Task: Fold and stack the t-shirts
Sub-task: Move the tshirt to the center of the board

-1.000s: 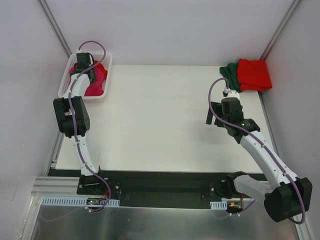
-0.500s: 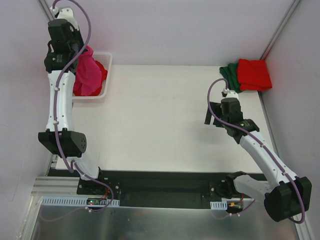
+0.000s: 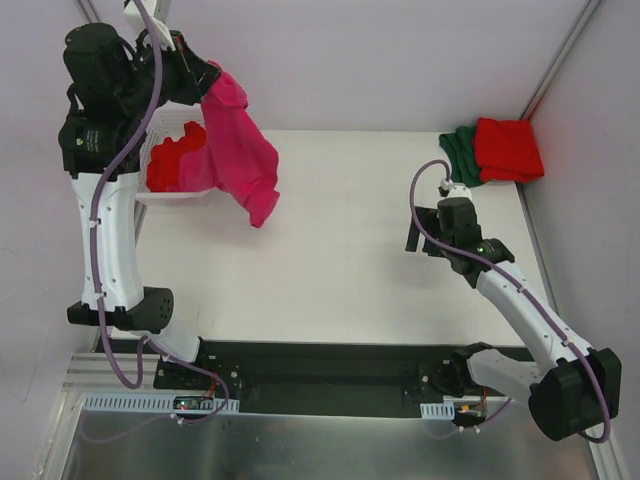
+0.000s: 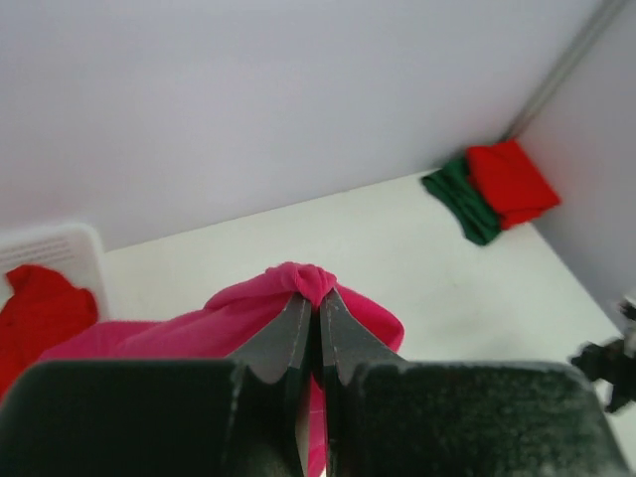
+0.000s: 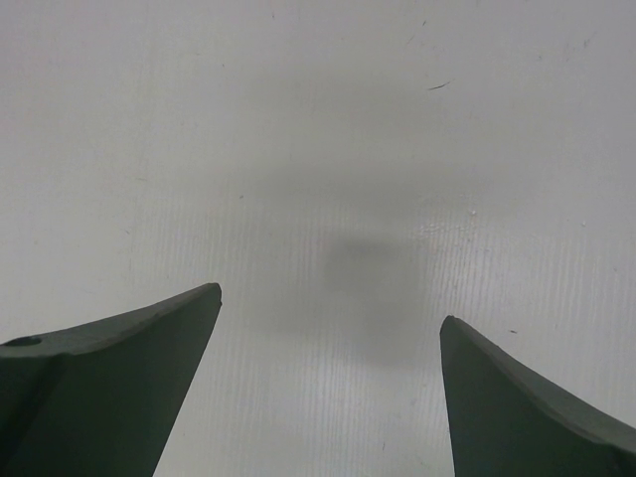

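Observation:
My left gripper point(image 3: 212, 82) is raised high over the table's back left, shut on a bunch of the magenta-pink t-shirt point(image 3: 242, 150), which hangs down over the table. In the left wrist view the jaws point(image 4: 319, 298) pinch a knot of that pink t-shirt point(image 4: 248, 316). A bright red t-shirt point(image 3: 175, 160) lies in the basket. At the back right corner a folded red t-shirt point(image 3: 510, 148) rests on a folded dark green t-shirt point(image 3: 460, 152). My right gripper point(image 3: 413, 237) hovers open above the bare table point(image 5: 328, 149), nothing between its fingers point(image 5: 149, 338).
The white lattice basket point(image 3: 172, 198) stands at the table's back left edge, under the lifted arm. Grey walls close in the back and both sides. The folded stack point(image 4: 497, 184) sits tight in the back right corner.
My left arm has risen out of the basket and swung right, pulling the pink t-shirt up and out over the table. The right arm has barely shifted.

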You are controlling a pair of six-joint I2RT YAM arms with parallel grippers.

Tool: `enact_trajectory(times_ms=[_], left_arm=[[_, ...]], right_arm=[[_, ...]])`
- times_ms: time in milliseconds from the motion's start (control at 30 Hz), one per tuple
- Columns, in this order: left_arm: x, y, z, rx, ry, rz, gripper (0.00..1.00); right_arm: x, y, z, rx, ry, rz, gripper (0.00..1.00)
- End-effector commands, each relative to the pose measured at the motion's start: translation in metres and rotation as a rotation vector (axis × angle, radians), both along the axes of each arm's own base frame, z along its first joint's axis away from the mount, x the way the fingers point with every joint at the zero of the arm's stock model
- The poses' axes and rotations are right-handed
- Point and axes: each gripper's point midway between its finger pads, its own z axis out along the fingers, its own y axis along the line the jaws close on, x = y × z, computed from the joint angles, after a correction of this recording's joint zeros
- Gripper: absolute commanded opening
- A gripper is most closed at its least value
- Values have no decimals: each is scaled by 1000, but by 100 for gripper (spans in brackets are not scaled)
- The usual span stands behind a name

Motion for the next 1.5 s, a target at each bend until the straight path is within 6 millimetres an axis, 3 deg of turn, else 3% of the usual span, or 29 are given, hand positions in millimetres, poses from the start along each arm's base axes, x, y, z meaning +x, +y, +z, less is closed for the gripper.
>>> enact_trajectory(times_ms=[0, 167, 333, 533, 567, 667, 800, 1033, 1233, 1467], left_arm=[[-83, -35, 77, -118, -171, -263, 0], [-129, -69, 96, -208, -176, -525, 0], [-148, -104, 95, -225, -159, -675, 0], [-128, -153, 71, -223, -89, -762, 0], [-123, -169, 60, -222, -57, -790, 0], [-111, -190, 38, -210, 1, -813, 0], [-109, -217, 18, -196, 51, -860, 0], [-106, -230, 8, -190, 75, -886, 0], [-110, -233, 18, -215, 74, -919, 0], [-146, -257, 41, -293, 62, -1156, 0]], right_arm=[[3, 8, 1, 24, -15, 5, 96], [5, 13, 1, 28, -13, 15, 96], [6, 17, 1, 27, -11, 19, 96], [8, 10, 6, -7, -27, -13, 96], [7, 6, 11, -7, -48, -28, 96], [6, -10, 24, -34, -97, -101, 96], [1, -27, 53, -45, -180, -169, 96], [-7, -56, 67, -101, -220, -284, 96], [-8, -59, 60, -94, -206, -308, 96], [-9, -65, 60, -96, -216, -333, 96]])
